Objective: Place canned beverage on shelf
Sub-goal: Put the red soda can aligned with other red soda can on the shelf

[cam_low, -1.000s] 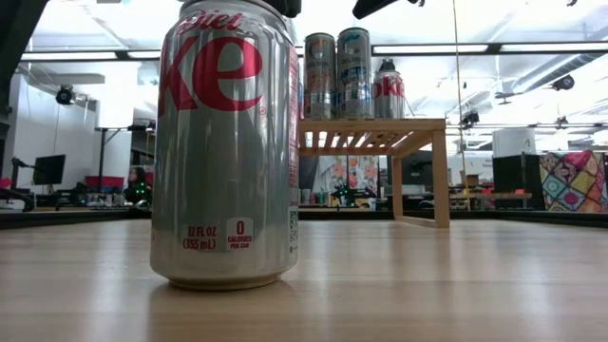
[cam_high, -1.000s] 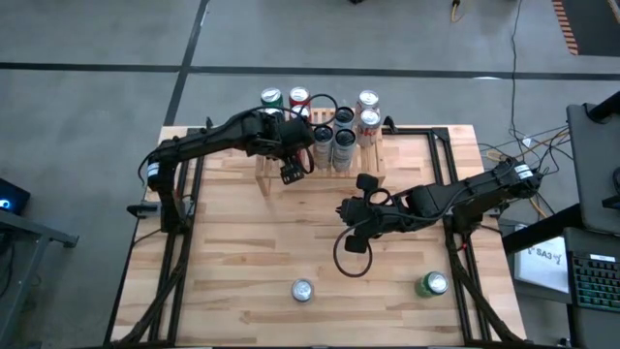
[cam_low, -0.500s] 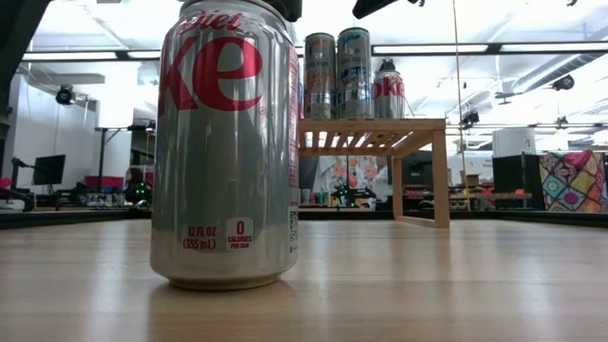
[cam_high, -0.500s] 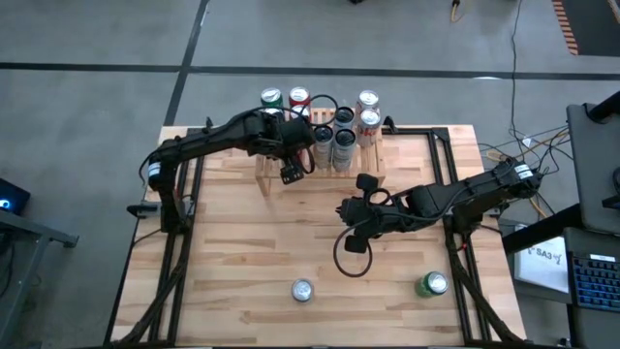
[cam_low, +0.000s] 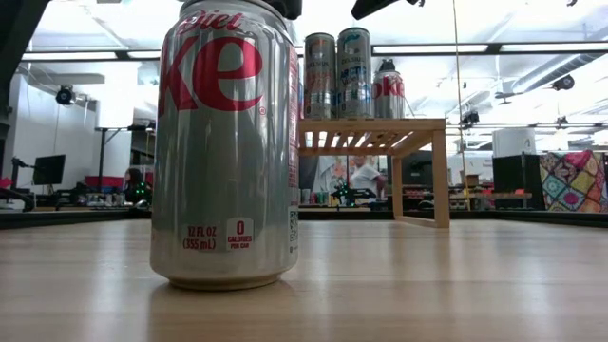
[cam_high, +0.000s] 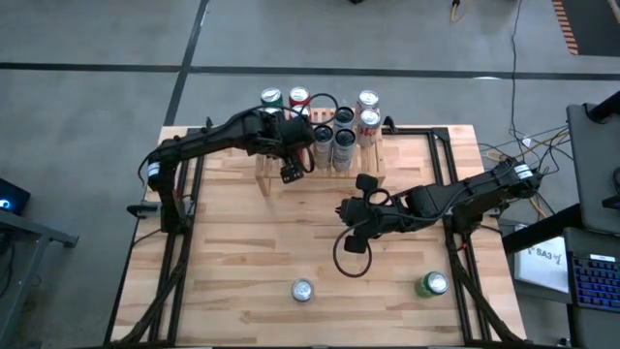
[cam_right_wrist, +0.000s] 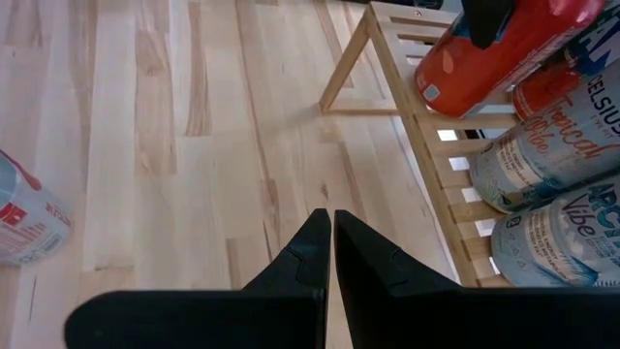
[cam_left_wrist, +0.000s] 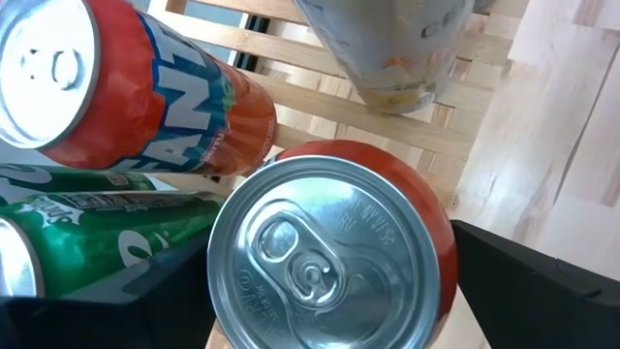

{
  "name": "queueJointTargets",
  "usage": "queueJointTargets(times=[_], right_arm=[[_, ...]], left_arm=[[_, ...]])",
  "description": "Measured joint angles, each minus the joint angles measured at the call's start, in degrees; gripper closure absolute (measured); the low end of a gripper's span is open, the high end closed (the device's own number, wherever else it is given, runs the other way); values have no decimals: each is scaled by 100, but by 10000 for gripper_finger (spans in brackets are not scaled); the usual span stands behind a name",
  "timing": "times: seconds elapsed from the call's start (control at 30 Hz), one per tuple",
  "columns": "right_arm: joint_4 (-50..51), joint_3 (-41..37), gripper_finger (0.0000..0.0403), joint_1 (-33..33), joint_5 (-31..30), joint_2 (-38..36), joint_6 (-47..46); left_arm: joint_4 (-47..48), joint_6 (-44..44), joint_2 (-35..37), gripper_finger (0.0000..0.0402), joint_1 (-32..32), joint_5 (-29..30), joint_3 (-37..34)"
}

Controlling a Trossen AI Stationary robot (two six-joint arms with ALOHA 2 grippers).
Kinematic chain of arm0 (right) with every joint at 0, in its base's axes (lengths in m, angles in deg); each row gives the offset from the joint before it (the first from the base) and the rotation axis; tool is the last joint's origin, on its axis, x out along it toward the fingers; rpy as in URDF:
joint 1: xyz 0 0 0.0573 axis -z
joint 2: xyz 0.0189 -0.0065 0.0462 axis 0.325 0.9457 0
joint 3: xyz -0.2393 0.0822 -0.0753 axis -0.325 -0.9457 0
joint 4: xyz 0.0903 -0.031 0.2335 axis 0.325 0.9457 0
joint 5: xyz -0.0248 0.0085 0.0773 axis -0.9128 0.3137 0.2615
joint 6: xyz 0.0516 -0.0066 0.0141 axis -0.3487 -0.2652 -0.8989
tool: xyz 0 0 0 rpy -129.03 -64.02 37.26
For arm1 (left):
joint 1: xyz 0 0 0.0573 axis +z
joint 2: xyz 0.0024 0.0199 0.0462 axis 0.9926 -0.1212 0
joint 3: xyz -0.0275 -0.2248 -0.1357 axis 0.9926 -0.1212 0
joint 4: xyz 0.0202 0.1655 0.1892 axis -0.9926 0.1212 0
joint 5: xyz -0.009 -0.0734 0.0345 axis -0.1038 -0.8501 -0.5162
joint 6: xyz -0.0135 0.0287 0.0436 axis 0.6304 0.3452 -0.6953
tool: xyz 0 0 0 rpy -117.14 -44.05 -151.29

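Can: orange-red can [cam_left_wrist: 334, 257] with silver top and pull tab, standing upright on the shelf [cam_high: 320, 155] at the slat rack's left part.
Writing: neighbouring orange can [cam_left_wrist: 145, 97] on the shelf shows "ANT"; silver can [cam_low: 226, 142] nearest the low camera reads "12 FL OZ (355 mL)" and "0 CALORIES".
Left gripper [cam_left_wrist: 329, 291]: over the shelf, fingers spread wide either side of the orange-red can.
Right gripper [cam_right_wrist: 332, 242]: fingers pressed together, holding nothing, over the table in front of the shelf.

1. We see a light-wood table [cam_high: 232, 262] standing on a grey floor [cam_high: 87, 39].
2. Off the table at four o'clock lies a keyboard [cam_high: 593, 279].
3. Across the room, at three o'clock, we spot a patchwork quilt [cam_low: 573, 180].
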Motion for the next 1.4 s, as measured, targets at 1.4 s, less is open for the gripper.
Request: queueJointTargets(times=[1.4], right_arm=[[-1120,0,394,15,-54,0,724]], left_arm=[[-856,-716,1371,50,-20,-44,-102]])
